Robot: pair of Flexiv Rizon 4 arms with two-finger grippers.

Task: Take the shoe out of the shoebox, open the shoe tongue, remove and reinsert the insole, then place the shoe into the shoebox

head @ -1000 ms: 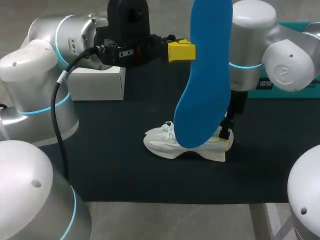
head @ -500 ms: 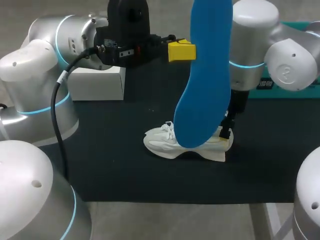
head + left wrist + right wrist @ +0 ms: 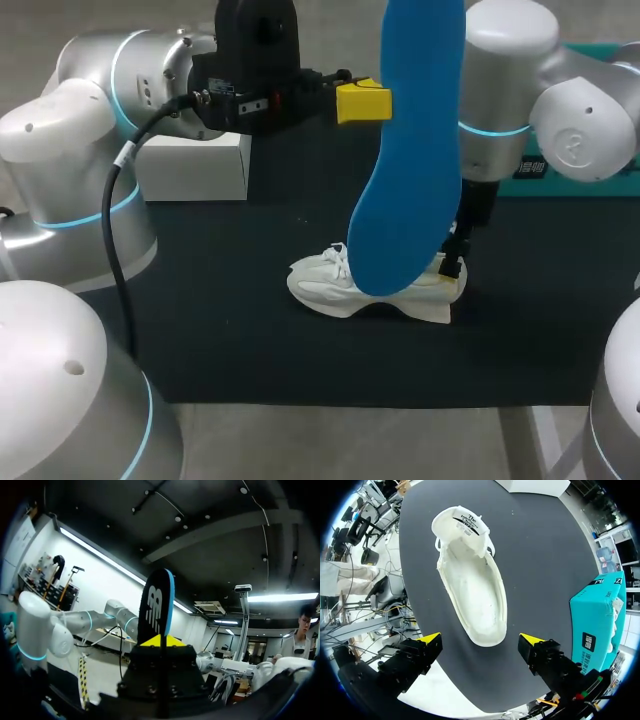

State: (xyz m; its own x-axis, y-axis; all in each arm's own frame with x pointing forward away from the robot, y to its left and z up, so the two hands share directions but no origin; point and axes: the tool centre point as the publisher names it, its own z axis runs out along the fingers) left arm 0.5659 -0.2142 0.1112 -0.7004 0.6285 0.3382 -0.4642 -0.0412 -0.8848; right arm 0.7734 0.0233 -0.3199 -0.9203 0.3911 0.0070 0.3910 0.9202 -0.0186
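My left gripper (image 3: 362,102) is raised high above the mat and shut on the blue insole (image 3: 410,150), which hangs down lengthwise in front of the shoe. The left wrist view shows the insole (image 3: 156,607) standing up edge-on from between the closed yellow tips (image 3: 160,641). The white shoe (image 3: 345,288) lies on the black mat, partly hidden by the insole. In the right wrist view the shoe (image 3: 472,592) lies with its tongue folded back and its inside bare. My right gripper (image 3: 481,642) is open just above the shoe's heel, its fingers straddling it without touching.
A white box (image 3: 195,165) stands at the back left of the mat. The teal shoebox (image 3: 597,617) sits at the mat's right edge, also seen behind my right arm (image 3: 590,170). Bare black mat (image 3: 230,330) stretches in front of the shoe.
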